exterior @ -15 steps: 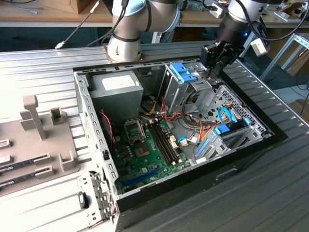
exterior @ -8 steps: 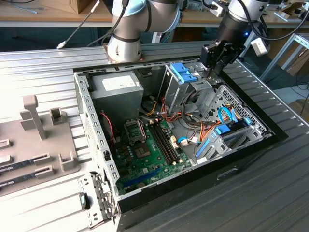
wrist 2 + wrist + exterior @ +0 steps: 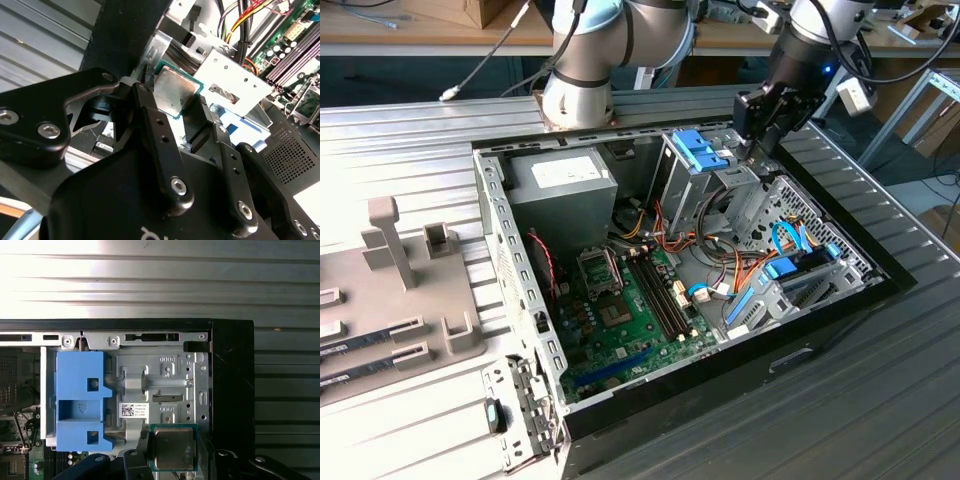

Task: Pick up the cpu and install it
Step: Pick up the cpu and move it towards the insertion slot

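The cpu (image 3: 175,92), a small square chip with a silvery top and a thin green rim, sits pinched between my gripper's (image 3: 175,102) two black fingers. It also shows in the first wrist view, cpu (image 3: 173,447), just above the metal drive cage (image 3: 160,385). In the exterior view my gripper (image 3: 757,150) hangs over the drive cage at the far corner of the open computer case (image 3: 495,240). The motherboard (image 3: 630,320) with its cpu socket (image 3: 600,270) lies lower in the case, toward the exterior view's left of the gripper.
A blue plastic latch (image 3: 80,400) sits on top of the cage. The grey power supply (image 3: 565,185) fills the case's back. Orange and blue cables (image 3: 740,275) cross the middle. Long memory slots (image 3: 660,295) run next to the socket. A grey fixture tray (image 3: 400,290) lies outside at the exterior view's left.
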